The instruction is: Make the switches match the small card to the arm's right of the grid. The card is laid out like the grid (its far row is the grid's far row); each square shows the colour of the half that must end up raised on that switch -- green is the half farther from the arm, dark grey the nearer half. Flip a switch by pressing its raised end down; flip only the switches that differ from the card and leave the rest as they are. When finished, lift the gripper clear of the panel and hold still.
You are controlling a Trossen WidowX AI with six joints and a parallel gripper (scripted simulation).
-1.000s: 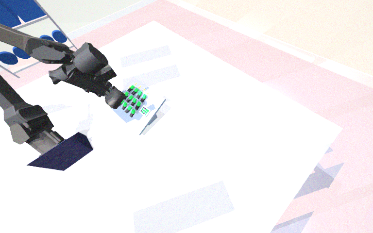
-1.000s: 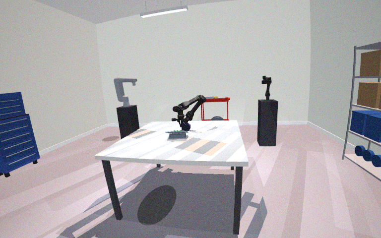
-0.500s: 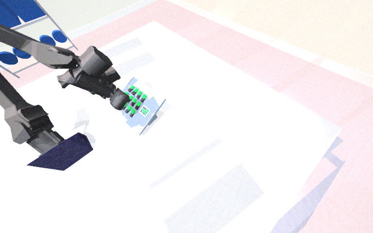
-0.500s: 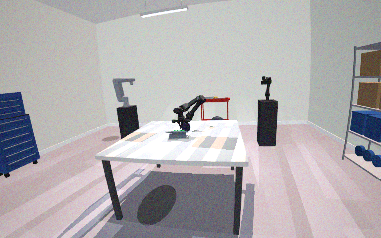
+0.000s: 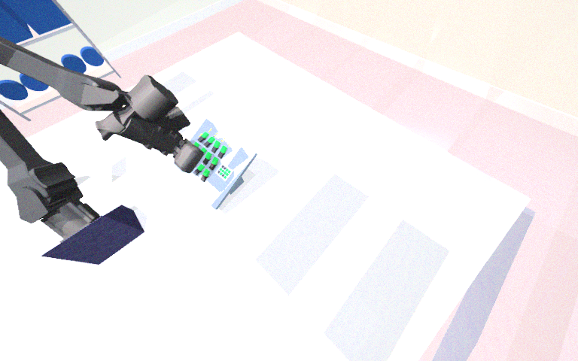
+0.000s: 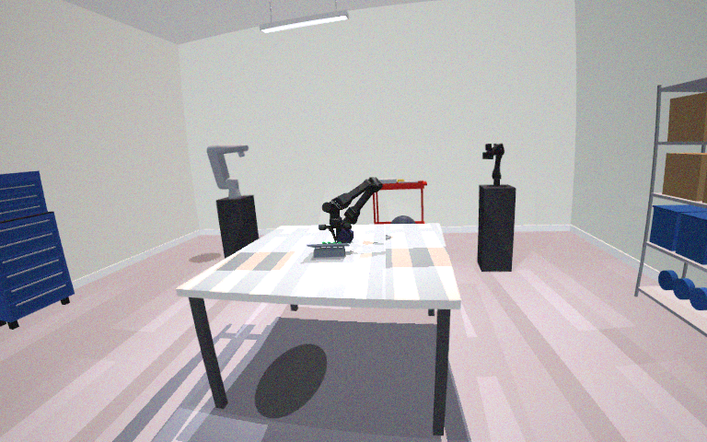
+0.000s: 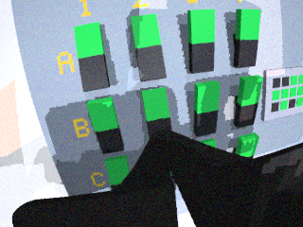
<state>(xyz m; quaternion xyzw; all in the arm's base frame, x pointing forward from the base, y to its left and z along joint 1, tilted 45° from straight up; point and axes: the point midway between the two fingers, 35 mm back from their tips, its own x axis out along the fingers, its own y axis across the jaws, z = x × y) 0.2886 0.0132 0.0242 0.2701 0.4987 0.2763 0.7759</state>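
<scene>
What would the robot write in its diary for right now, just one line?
gripper: shut, empty | over switch panel, tips at B2 switch | card right of grid

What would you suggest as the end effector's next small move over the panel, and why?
Probably a short push straight down. In the wrist view the shut end effector sits over the near half of switch B2, whose green half shows just beyond the tips. Which half is raised there, I cannot tell.
</scene>
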